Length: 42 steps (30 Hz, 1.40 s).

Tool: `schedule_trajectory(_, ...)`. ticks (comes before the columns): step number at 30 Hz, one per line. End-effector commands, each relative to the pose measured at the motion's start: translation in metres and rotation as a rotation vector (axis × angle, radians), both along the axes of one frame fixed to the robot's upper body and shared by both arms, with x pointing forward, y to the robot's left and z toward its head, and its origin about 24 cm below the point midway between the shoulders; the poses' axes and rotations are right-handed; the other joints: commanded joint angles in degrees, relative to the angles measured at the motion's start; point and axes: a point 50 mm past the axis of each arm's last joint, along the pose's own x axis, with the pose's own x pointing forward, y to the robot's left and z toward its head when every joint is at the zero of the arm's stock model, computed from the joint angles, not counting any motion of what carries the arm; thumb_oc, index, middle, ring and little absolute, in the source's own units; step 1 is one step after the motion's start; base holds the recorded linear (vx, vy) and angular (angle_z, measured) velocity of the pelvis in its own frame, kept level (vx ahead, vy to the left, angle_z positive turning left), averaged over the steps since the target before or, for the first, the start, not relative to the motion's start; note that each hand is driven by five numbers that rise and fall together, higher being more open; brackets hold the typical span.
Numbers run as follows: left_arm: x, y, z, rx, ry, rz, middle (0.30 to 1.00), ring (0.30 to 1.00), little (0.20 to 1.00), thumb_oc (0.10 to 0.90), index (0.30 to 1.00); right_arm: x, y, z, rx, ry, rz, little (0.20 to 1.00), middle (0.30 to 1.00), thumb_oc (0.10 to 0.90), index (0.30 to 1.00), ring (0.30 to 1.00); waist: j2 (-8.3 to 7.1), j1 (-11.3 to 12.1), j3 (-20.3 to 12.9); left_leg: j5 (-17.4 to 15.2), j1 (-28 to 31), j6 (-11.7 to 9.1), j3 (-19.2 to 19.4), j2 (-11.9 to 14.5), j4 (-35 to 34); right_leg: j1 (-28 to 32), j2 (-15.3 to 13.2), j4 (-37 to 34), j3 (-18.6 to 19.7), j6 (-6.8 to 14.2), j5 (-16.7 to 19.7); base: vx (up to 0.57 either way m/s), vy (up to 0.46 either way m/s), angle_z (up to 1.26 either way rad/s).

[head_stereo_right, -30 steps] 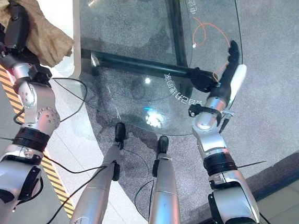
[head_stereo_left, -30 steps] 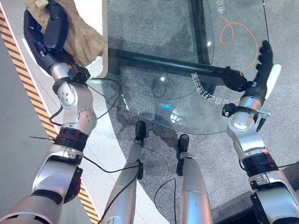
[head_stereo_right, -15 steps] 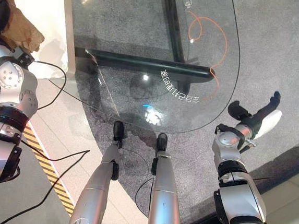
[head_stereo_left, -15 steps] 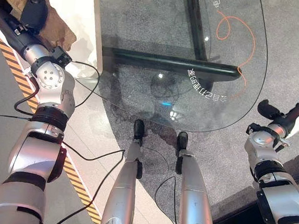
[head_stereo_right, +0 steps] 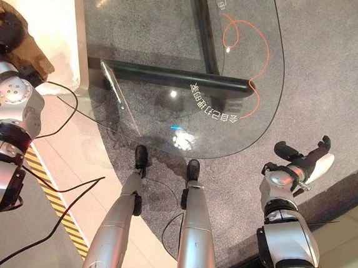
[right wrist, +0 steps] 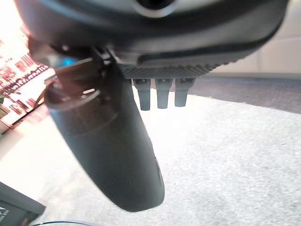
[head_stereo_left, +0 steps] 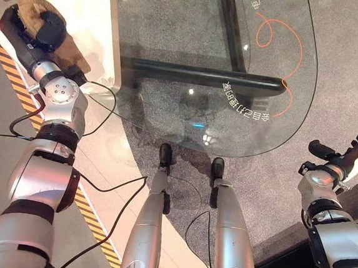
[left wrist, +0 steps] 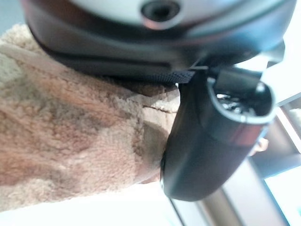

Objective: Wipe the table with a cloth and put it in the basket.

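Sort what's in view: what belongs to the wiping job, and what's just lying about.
Job:
cloth, under the left hand
glass table

Lying about:
white table beside the glass one
orange line printed on the glass
right hand, idle over the carpet

Bright even light, glare spots on the glass counter (head_stereo_left: 193,41) (ceiling lamps mirrored), wrist views blurred, washed-out highlights

Right arm pulled off the table.
The right hand (head_stereo_left: 343,162) has dropped beside the glass table (head_stereo_left: 175,39), over carpet.
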Motion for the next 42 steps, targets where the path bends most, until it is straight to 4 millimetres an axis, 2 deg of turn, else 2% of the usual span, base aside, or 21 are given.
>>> schedule_trajectory(1, -0.022, 0.028, 0.078, 0.133, -0.17, 0.131, 0.3, 0.3, 0.2, 0.1, 0.3, -0.018, -0.035, 0.011, -0.077, 0.018, -0.099, 0.9, 0.9, 0.8, 0.9, 0.9, -1.44, -0.9, -1.5, -13.0, 0.7, -1.5, -0.6, 0.5, 10.7, 5.4, -1.6, -16.4, 0.6, 3.1, 8.6, 0.01, 0.037, 0.0)
schedule_trajectory(10, -0.016, 0.03, 0.072, 0.161, -0.036, 0.104, 0.3, 0.3, 0.2, 0.1, 0.3, -0.022, -0.038, 0.006, -0.089, 0.069, -0.087, 0.9, 0.9, 0.8, 0.9, 0.9, -1.18, -1.4, -1.5, -12.7, 0.3, -1.3, -0.5, 0.6, 10.2, 4.6, -1.5, -16.5, 0.9, 3.2, 8.9, 0.0, 0.007, 0.0)
schedule_trajectory(18, -0.013, 0.029, 0.069, 0.188, 0.023, 0.081, 0.3, 0.3, 0.2, 0.1, 0.3, -0.019, -0.037, 0.012, -0.12, 0.06, -0.071, 0.9, 0.9, 0.8, 0.9, 0.9, -0.76, -1.7, -1.5, -12.4, -0.2, -1.3, -0.4, 0.5, 10.0, 3.6, -1.3, -16.3, 1.2, 3.1, 9.2, 0.0, 0.027, -0.02)
schedule_trajectory(38, -0.012, 0.027, 0.078, 0.249, 0.087, 0.092, 0.3, 0.3, 0.2, 0.1, 0.3, -0.015, -0.036, 0.018, -0.152, 0.054, -0.048, 0.9, 0.9, 0.8, 0.9, 0.9, -0.57, -2.0, -1.5, -11.9, -2.5, -1.1, -0.6, 0.4, 9.7, 0.9, -1.0, -16.3, 1.4, 3.2, 9.8, 0.0, 0.003, -0.01)
schedule_trajectory(39, -0.011, 0.027, 0.078, 0.246, 0.093, 0.087, 0.314, 0.314, 0.216, 0.116, 0.314, -0.014, -0.035, 0.019, -0.153, 0.051, -0.046, 0.9, 0.9, 0.8, 0.9, 0.9, -0.61, -2.0, -1.5, -11.8, -2.5, -1.2, -0.6, 0.4, 9.6, 0.9, -1.0, -16.4, 1.4, 3.2, 9.9, 0.0, 0.0, 0.0)
schedule_trajectory(40, -0.01, 0.026, 0.078, 0.244, 0.097, 0.082, 0.378, 0.378, 0.291, 0.191, 0.378, -0.013, -0.034, 0.02, -0.154, 0.049, -0.043, 0.9, 0.9, 0.8, 0.9, 0.9, -0.63, -2.0, -1.5, -11.8, -2.6, -1.1, -0.6, 0.4, 9.6, 0.8, -0.9, -16.4, 1.4, 3.2, 10.0, 0.0, 0.0, 0.0)
schedule_trajectory(42, -0.01, 0.026, 0.078, 0.244, 0.108, 0.075, 0.399, 0.399, 0.315, 0.215, 0.399, -0.012, -0.033, 0.021, -0.153, 0.047, -0.04, 0.9, 0.9, 0.8, 0.9, 0.9, -0.73, -2.0, -1.5, -11.8, -2.8, -1.1, -0.6, 0.4, 9.6, 0.6, -0.9, -16.4, 1.4, 3.2, 10.1, 0.0, 0.0, 0.0)
